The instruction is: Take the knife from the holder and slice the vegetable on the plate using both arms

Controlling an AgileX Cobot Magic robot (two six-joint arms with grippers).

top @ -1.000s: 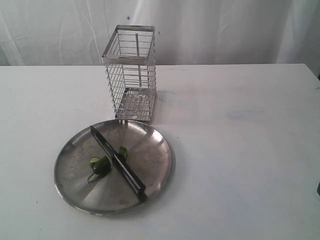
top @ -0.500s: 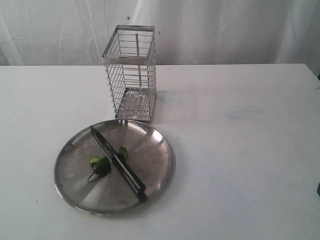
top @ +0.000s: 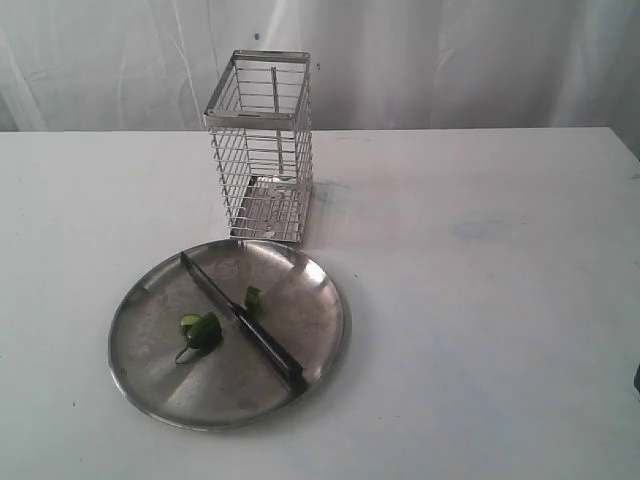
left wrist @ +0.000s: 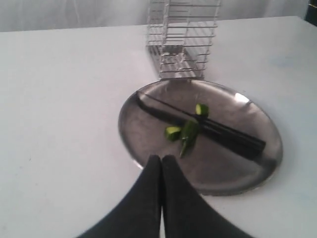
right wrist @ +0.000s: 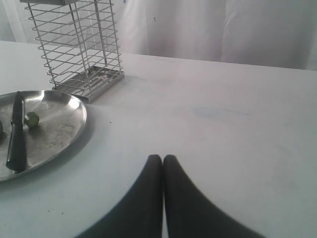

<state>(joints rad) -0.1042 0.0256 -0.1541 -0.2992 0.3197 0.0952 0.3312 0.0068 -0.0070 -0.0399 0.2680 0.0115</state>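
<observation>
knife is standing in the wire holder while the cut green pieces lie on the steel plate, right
Not quite. The knife is not standing in the holder. It lies flat across the plate, between the cut vegetable pieces, which do lie on the plate as you say. The exterior view shows this plainly.

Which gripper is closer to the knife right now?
Left. Left gripper is back from the plate, but nearer the knife; right gripper is well away from the plate.
</observation>
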